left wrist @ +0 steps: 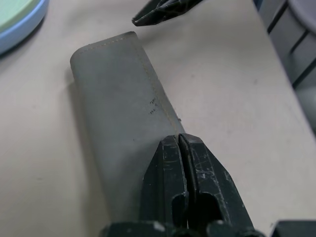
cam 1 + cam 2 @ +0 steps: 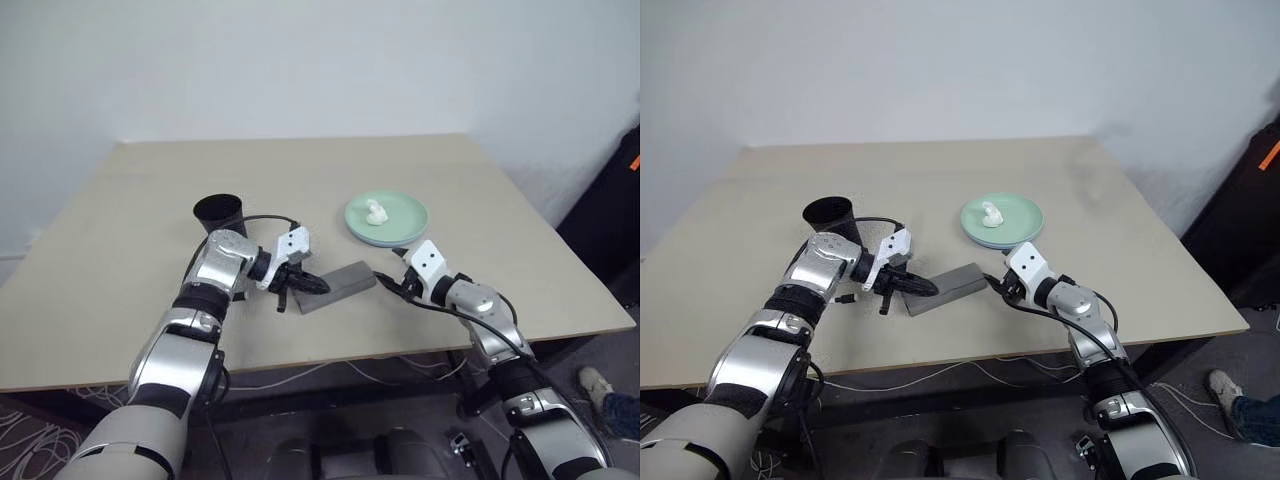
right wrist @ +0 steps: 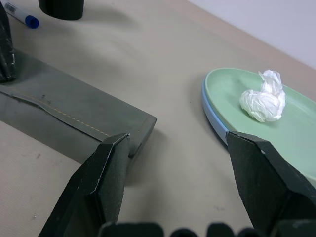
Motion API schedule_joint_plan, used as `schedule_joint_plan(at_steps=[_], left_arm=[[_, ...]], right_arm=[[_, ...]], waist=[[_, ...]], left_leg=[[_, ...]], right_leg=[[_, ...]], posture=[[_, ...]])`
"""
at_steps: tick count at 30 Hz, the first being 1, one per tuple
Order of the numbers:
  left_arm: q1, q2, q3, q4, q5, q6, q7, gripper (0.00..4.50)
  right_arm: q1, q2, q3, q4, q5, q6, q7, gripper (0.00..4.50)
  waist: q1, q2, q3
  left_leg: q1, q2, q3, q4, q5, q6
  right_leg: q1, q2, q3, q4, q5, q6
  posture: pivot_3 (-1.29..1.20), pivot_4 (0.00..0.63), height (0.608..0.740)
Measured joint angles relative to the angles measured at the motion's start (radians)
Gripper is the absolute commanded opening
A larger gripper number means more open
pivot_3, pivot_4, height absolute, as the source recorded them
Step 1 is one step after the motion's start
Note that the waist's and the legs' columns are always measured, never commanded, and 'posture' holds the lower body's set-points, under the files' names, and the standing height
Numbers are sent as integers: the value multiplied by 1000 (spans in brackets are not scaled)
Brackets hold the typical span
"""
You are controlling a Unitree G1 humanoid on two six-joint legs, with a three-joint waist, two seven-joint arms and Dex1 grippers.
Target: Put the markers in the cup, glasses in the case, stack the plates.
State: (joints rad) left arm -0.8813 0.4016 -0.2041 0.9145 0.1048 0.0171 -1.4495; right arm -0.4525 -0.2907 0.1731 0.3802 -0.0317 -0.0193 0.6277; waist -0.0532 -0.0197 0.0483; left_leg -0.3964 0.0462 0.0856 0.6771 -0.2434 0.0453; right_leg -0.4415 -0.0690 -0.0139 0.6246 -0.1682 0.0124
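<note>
The grey case [image 2: 337, 285] lies closed on the table between my two grippers. My left gripper [image 1: 178, 140] is shut, its tips over one end of the case lid. At the case's other end my right gripper [image 3: 180, 143] stands open and holds nothing. The mint green plate [image 2: 386, 218] sits on the light blue plate [image 3: 212, 111], just beyond the right gripper. The black cup [image 2: 220, 212] stands upright behind my left arm. One marker [image 3: 19, 16] with a blue cap lies beside the cup [image 3: 61, 7]. The glasses are hidden.
A crumpled white paper ball [image 3: 264, 98] lies on the green plate. The tan table [image 2: 130, 200] has open room at the back and left. Its front edge runs just under my forearms.
</note>
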Motion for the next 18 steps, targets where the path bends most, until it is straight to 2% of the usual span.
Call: schedule_joint_plan(at_steps=[4, 8, 12, 15, 18], left_arm=[[7, 9, 3, -13, -10, 7, 34, 14], [16, 59, 28, -48, -45, 14, 37, 14], [18, 139, 66, -94, -83, 19, 26, 14], [55, 217, 73, -149, -99, 21, -1, 14], [103, 266, 72, -172, -101, 17, -6, 14]], right_arm=[[0, 0, 0, 0, 1, -1, 7, 3366], [0, 0, -3, 0, 22, -1, 36, 3366], [16, -8, -6, -47, 100, 28, 138, 3366], [67, -28, -6, -158, 214, 111, 266, 3366], [84, -49, -7, -219, 274, 177, 328, 3366]], waist=[[0, 0, 0], [-1, 0, 0], [0, 0, 0], [1, 0, 0], [1, 0, 0]], left_leg=[[0, 0, 0, 0, 0, 0], [-1, 1, 0, 0, 0, 0], [-1, 1, 0, -1, 0, 0], [-1, 1, 0, -1, 0, 0], [-1, 1, 0, 0, -1, 0]], right_leg=[[0, 0, 0, 1, 0, 0], [-1, 1, 0, 0, 0, 0], [-1, 1, 0, -1, 0, 0], [-1, 0, 0, -1, 0, 0], [-1, 0, 0, 0, 0, 0]], posture=[[0, 0, 740], [0, 0, 740], [0, 0, 740], [0, 0, 740], [0, 0, 740]])
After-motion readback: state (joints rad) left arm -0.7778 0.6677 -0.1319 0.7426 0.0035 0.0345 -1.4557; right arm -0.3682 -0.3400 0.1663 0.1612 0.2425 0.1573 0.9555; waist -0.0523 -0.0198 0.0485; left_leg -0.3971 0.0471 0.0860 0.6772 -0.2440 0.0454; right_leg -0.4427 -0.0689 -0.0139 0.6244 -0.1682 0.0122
